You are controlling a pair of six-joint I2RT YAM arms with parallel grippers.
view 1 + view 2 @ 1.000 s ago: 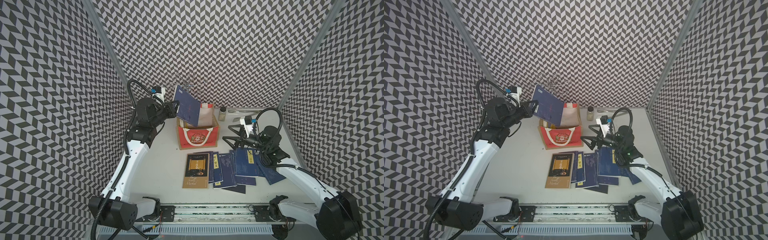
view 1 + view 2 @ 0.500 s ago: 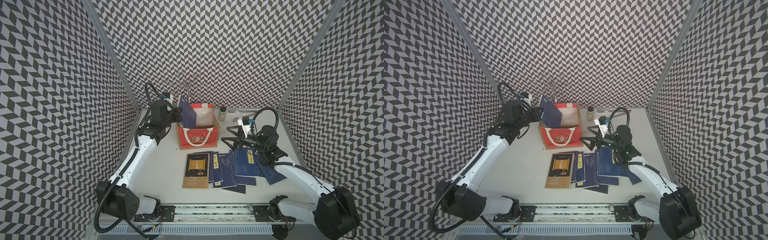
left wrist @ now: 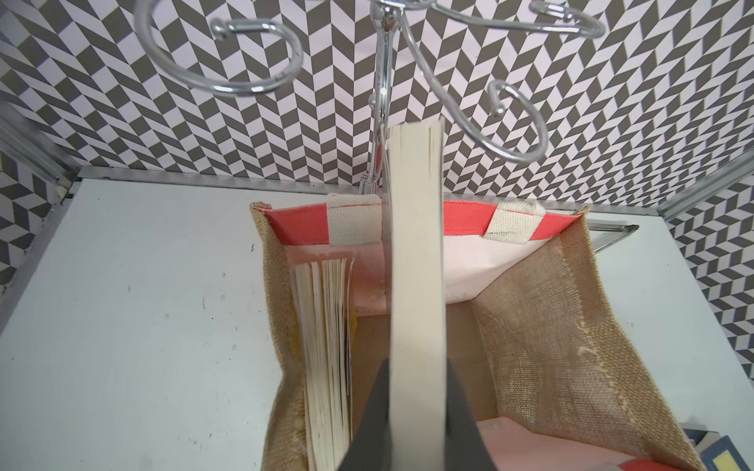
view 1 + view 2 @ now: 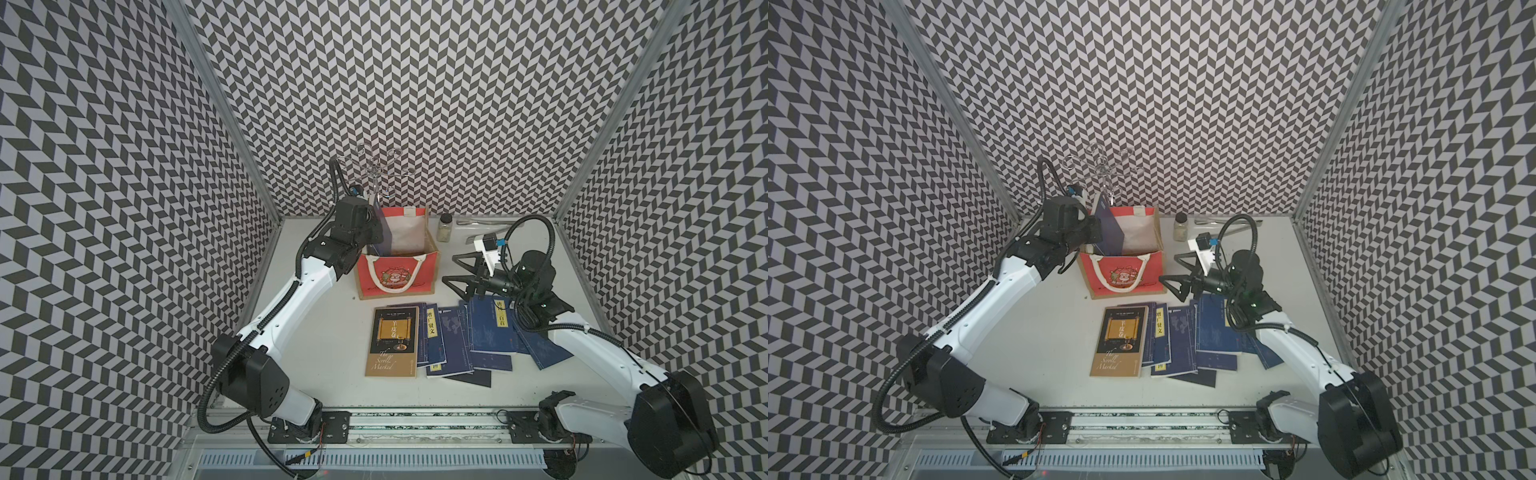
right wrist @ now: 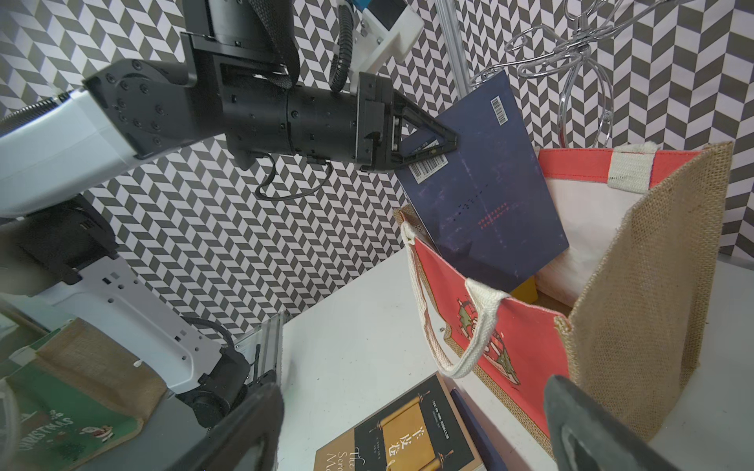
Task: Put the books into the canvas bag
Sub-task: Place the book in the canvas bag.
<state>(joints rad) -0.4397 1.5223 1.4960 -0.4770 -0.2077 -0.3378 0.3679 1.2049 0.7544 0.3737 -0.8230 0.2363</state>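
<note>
Packing partly done: left pincer (image 5: 432,151) grasps navy paperback (image 5: 485,191) half inside red-and-jute canvas bag (image 4: 397,282); right pincer (image 4: 451,269) released; several paperbacks (image 4: 490,328) lie on white surface (image 4: 328,332).

Inside the boxy red-and-jute canvas bag (image 4: 397,278), upright pale-edged books (image 3: 326,346) line the left wall and a navy paperback (image 5: 481,183) hangs just right of them; the right part stands free. A chrome wire hook stand (image 3: 382,61) crowds the far rim.

Chrome hook stand (image 4: 375,173) at the back — small jar (image 4: 445,227) nearby.
</note>
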